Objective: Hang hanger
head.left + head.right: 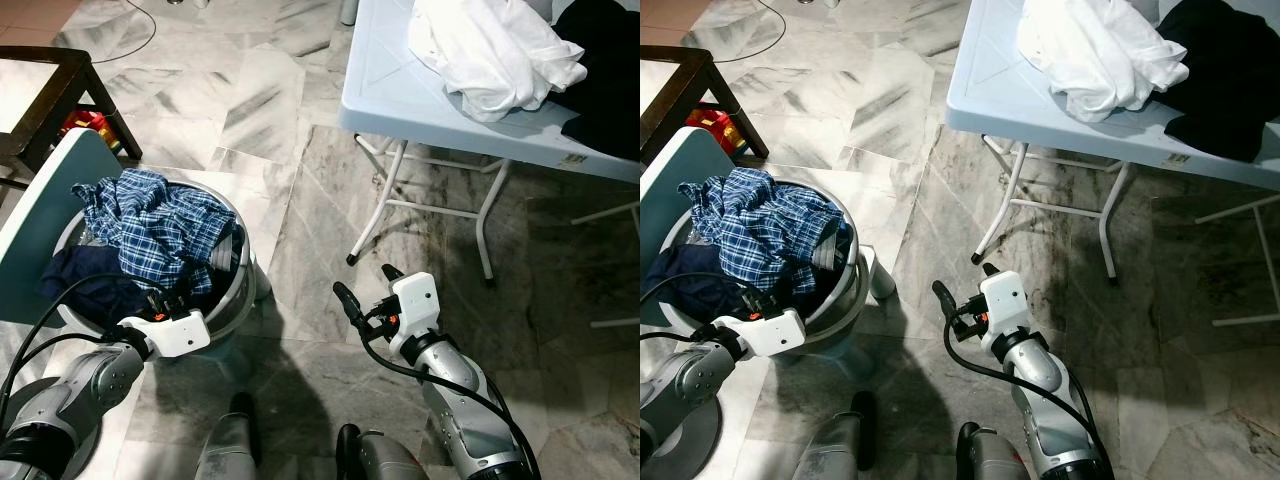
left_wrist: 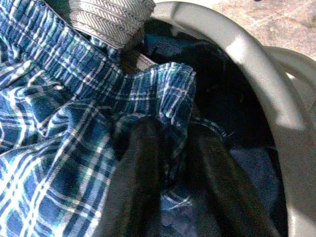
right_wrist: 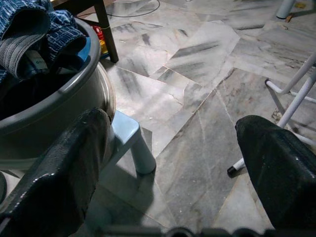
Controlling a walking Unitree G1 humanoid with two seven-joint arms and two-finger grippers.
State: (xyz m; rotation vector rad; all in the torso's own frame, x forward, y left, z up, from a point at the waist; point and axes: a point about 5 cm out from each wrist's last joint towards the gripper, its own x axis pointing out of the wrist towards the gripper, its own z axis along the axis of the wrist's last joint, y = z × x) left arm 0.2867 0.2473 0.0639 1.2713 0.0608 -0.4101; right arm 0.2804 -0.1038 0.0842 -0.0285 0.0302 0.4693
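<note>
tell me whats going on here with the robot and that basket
The robot stands over a grey laundry basket heaped with clothes. Its left tool is down in the pile, the fingers pinching a fold of the blue plaid garment. The right tool hangs open over the marble floor, holding nothing. A folding table nearby carries white clothes and dark clothes. No hanger can be made out.
</note>
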